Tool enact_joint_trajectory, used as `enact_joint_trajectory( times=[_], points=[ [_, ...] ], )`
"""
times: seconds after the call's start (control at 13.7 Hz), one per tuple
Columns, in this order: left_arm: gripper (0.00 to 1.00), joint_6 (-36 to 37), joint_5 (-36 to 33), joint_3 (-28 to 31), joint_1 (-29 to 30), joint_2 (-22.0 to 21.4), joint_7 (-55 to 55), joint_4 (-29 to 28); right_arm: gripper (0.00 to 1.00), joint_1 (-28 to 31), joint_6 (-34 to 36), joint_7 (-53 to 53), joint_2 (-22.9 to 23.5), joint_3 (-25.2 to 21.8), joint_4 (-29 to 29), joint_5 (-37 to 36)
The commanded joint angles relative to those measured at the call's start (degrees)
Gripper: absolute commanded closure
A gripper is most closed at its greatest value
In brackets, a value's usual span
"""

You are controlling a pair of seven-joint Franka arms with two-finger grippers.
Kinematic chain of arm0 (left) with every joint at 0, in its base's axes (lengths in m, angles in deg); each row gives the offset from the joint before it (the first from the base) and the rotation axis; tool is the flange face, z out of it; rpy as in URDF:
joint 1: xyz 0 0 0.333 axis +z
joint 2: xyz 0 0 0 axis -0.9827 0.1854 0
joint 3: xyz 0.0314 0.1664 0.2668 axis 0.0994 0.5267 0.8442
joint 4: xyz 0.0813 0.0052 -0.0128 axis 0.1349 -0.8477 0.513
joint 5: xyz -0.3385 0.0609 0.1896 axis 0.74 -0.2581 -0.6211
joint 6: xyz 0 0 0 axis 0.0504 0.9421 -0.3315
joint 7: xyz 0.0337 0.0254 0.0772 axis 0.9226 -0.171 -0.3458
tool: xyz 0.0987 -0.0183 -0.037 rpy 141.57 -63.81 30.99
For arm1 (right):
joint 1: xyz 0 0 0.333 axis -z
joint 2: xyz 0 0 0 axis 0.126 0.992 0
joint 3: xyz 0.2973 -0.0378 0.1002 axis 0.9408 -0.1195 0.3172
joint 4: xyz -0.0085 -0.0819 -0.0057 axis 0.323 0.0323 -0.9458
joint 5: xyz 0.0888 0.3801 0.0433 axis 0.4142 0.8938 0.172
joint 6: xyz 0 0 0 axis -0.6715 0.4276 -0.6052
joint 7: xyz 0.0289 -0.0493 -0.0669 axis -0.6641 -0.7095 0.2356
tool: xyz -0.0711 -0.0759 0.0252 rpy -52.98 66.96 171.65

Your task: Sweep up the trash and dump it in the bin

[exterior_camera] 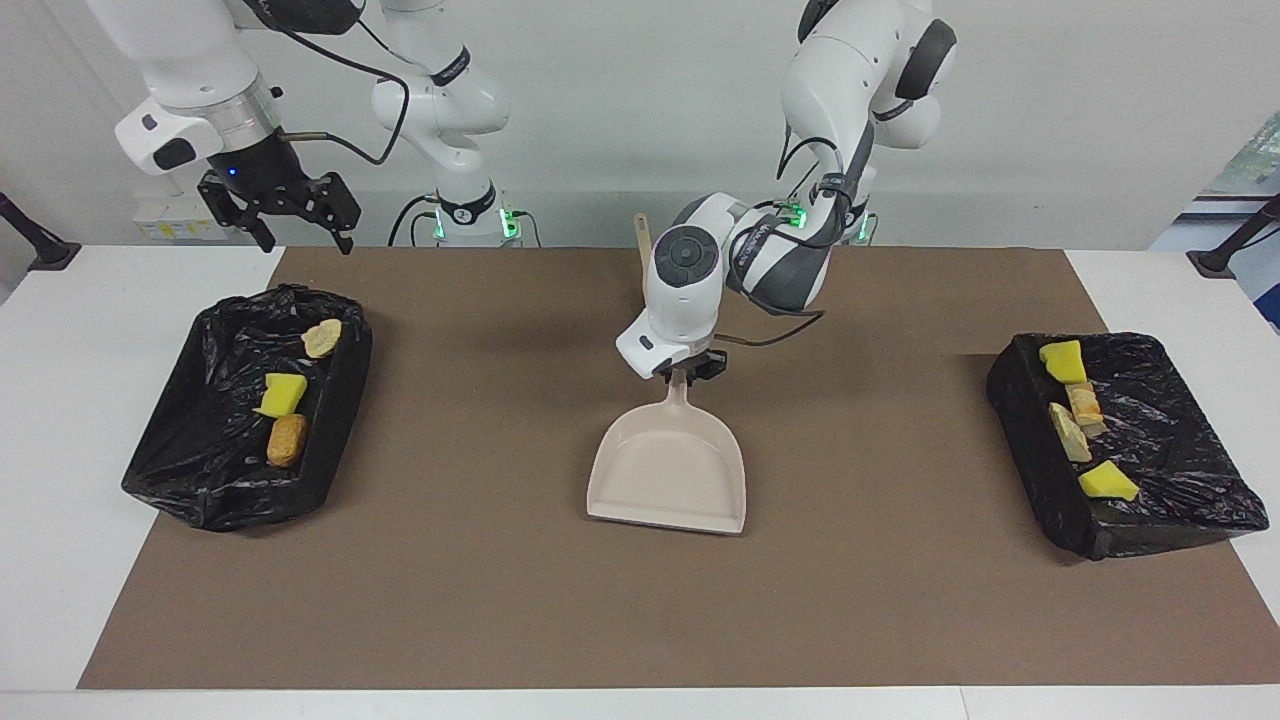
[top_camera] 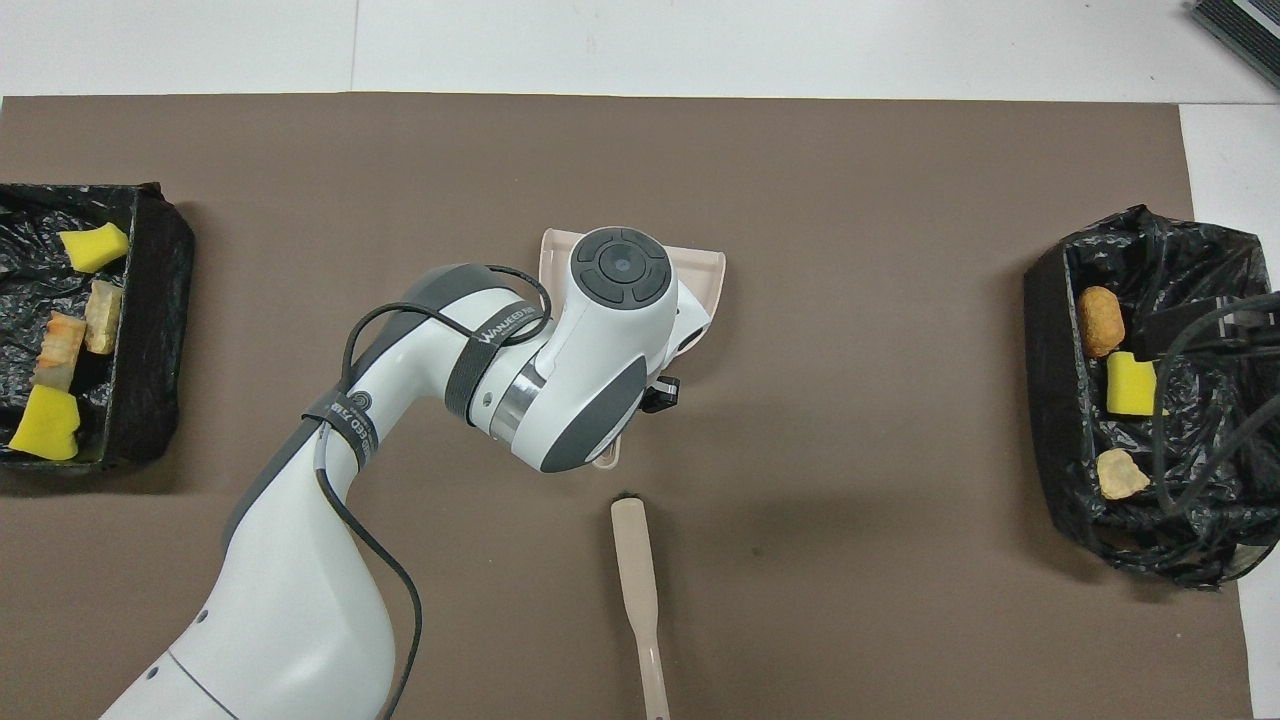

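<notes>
Left gripper (exterior_camera: 690, 375) pinches the dustpan (exterior_camera: 668, 468) by its stiff handle — right gripper (exterior_camera: 290, 215) hangs spread over the bin on its side; the trash (exterior_camera: 283, 395) — light, soft — sits binned.

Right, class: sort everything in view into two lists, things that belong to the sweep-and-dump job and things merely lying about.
Belongs to the job:
- dustpan, handle held by the left gripper
- brush, lying on the mat
- trash in the right arm's bin
- more trash in the left arm's bin
- right gripper, open, raised

Just lying about:
- brown mat
- stand feet at the table's corners
</notes>
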Motion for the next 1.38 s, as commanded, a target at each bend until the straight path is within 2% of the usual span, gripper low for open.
enact_joint_trajectory(
  times=[0.0,0.07,0.15,0.22,0.29,0.44,0.73,0.87,1.02,1.17,1.31],
  points=[
    [1.0,-0.6,0.9,1.1,-0.9,-0.6,-0.7,-0.7,0.0,0.4,-0.5,-1.6,0.0,0.4,-0.6,-0.5],
    [0.83,-0.2,0.9,1.1,-0.9,-0.6,-0.7,-0.7,0.0,0.4,-0.3,-1.6,0.4,0.4,-0.8,0.2],
    [0.53,-0.1,0.9,1.2,-0.9,-0.7,-0.7,-0.7,0.0,0.2,-1.0,-1.0,0.4,0.5,-0.7,1.0],
    [0.13,0.0,0.8,1.2,-0.7,-0.8,-0.6,-0.7,0.0,0.1,-1.9,-0.1,0.4,0.5,0.1,1.6],
    [0.0,0.1,0.4,1.3,-0.3,-1.2,-0.1,-1.1,0.0,0.1,-2.8,0.2,-0.1,0.5,1.0,1.4],
    [0.0,-0.8,0.2,1.9,1.3,-4.3,0.9,-3.3,0.0,0.2,-3.1,0.2,0.0,0.6,1.0,1.6],
    [0.0,-0.9,0.1,2.0,9.1,-9.7,9.2,-7.3,0.0,0.3,-2.5,0.4,-0.1,0.5,1.0,1.6],
    [0.0,-1.5,-2.9,2.0,12.7,-11.9,13.7,-10.2,0.0,0.3,-2.5,0.4,-0.1,0.5,1.0,1.6],
    [0.0,-5.6,-3.3,1.9,15.8,-17.0,17.6,-16.9,0.0,0.2,-2.5,0.4,-0.1,0.5,1.0,1.6],
    [0.0,-10.5,-3.3,1.9,19.5,-23.9,21.6,-25.2,0.0,0.3,-2.5,0.4,-0.1,0.5,1.0,1.6],
    [0.0,-9.4,-3.1,1.9,22.1,-28.2,26.2,-27.5,0.0,0.2,-2.5,0.4,-0.1,0.5,1.0,1.6]
  ],
)
